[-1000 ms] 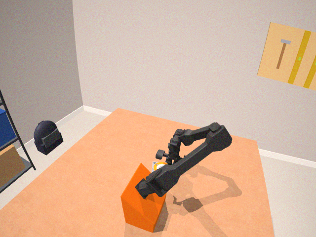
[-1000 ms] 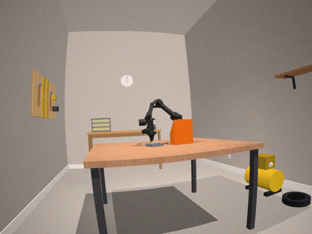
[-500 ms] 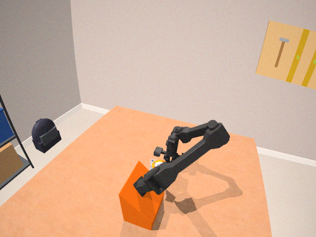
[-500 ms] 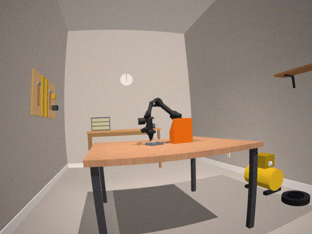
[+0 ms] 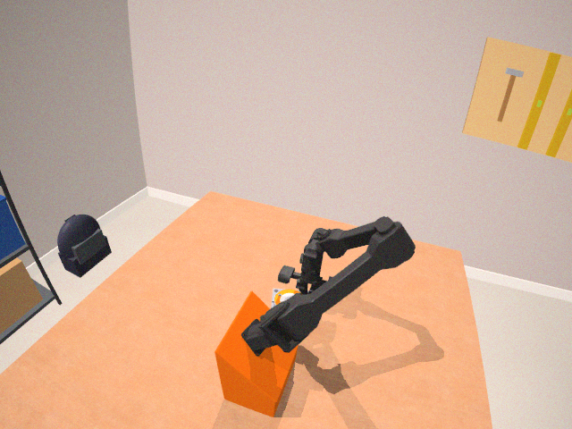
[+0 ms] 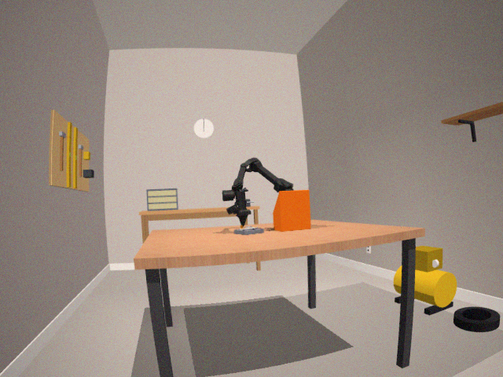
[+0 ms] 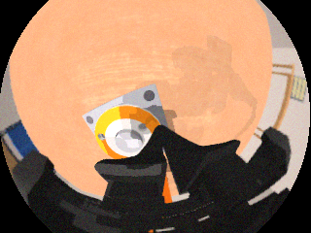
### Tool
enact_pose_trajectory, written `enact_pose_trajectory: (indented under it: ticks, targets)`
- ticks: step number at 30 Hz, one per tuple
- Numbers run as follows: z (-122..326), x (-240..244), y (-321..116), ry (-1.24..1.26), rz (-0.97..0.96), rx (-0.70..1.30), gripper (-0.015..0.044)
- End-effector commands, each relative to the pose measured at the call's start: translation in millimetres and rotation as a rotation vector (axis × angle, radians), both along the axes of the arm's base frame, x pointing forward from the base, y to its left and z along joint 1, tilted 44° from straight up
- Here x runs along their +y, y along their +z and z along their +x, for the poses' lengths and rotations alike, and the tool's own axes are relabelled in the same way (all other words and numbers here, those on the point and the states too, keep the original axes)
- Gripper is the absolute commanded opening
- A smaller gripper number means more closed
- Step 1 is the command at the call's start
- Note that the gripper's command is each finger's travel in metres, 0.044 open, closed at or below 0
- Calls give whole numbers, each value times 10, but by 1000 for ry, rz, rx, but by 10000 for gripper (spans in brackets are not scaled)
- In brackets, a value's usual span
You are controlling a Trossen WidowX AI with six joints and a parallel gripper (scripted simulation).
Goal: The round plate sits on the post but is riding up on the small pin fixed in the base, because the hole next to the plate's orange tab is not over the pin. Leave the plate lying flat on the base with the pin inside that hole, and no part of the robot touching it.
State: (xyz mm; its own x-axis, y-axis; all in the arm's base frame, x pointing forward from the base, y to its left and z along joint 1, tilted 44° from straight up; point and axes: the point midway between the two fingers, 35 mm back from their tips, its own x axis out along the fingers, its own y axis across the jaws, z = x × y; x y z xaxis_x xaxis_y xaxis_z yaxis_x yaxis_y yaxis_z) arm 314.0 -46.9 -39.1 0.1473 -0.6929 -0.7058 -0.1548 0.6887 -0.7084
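The round plate (image 7: pixel 112 141) (image 5: pixel 284 296), white with a yellow and orange rim, sits over the grey square base (image 7: pixel 138 98) (image 6: pixel 248 232). The rounded grey middle of the post (image 7: pixel 128 140) shows at its centre in the wrist view. Small dark spots show on the plate's left and upper right; I cannot tell which is the hole or the pin. The orange tab cannot be made out. Whether the plate lies flat is too small to tell. My gripper (image 7: pixel 159 127) (image 6: pixel 243 225) is shut and empty, its tips low at the plate's right edge; contact is unclear. The fingers hide the plate's lower right edge.
A tall orange block (image 5: pixel 251 339) (image 6: pixel 292 210) stands on the wooden table (image 5: pixel 152 295) (image 6: pixel 195 243), beside the base and under the arm's root in the top view. The arm casts shadows on the table.
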Motion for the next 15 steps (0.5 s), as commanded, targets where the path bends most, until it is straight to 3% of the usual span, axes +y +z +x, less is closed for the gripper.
enact_pose_trajectory:
  ticks: [1, 15]
  targets:
    - [97, 51, 4, 0, 23, -36, 0]
    - [114, 69, -6, 0, 23, -36, 0]
